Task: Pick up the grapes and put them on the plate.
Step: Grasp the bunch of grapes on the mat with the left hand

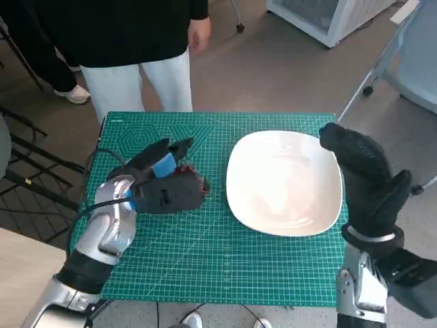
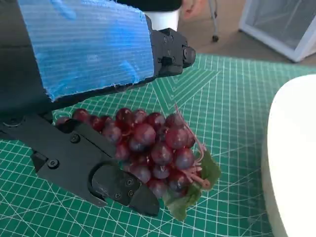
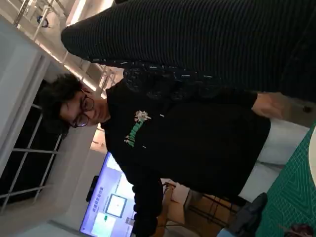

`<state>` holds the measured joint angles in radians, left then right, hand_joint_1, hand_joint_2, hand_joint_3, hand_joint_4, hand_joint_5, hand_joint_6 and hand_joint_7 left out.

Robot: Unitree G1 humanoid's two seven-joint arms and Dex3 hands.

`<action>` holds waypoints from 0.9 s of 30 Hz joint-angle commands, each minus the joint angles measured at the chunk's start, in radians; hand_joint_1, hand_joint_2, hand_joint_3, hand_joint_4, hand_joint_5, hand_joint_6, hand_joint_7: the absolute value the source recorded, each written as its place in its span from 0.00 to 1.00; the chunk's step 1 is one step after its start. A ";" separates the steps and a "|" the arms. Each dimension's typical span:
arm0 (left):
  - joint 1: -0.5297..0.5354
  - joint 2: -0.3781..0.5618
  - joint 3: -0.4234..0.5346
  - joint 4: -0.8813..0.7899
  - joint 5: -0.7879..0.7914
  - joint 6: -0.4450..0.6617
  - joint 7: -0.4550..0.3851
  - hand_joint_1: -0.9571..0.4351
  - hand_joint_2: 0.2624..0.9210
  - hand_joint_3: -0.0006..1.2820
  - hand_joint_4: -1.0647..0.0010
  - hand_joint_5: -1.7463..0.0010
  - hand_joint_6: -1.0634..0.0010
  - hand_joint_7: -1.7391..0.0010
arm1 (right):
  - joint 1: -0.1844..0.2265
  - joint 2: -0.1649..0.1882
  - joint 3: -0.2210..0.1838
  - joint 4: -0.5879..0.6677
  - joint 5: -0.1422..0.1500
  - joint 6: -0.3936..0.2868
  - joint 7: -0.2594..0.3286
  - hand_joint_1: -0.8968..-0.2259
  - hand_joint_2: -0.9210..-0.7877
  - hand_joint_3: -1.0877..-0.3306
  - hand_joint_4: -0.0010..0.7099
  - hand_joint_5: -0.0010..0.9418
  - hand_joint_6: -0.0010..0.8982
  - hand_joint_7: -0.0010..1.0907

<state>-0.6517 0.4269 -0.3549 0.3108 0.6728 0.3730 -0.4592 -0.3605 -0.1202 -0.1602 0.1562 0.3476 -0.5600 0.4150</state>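
I have the left hand open at the grapes at the plate's nine o'clock, right hand empty with fingers apart; next, grip them, carry toward three o'clock and release.

Dark-red grapes, white plate, green gridded mat.

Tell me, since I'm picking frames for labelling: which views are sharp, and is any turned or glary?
Head view: sharp, evenly lit, soft sheen on the plate. Left wrist view: grapes crisp by the left robot hand. Right wrist view: turned sideways, dim, right robot hand dark across the top, bright screen and ceiling lights behind the person.
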 commanded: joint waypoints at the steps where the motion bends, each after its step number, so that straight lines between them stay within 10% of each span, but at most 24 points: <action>1: -0.050 -0.009 -0.030 0.089 0.018 0.005 0.013 0.43 0.65 0.00 1.00 1.00 0.87 0.99 | 0.019 -0.001 -0.001 0.002 -0.006 0.007 -0.006 0.35 0.00 0.50 0.47 0.00 0.04 0.36; 27: -0.191 -0.086 -0.123 0.543 -0.028 -0.094 0.022 0.45 0.68 0.00 1.00 1.00 0.86 1.00 | 0.023 -0.002 0.001 -0.001 0.000 0.021 -0.004 0.35 0.00 0.49 0.47 0.00 0.03 0.37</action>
<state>-0.8351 0.3481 -0.4678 0.8052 0.6581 0.2972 -0.4196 -0.3588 -0.1189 -0.1572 0.1541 0.3484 -0.5550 0.4149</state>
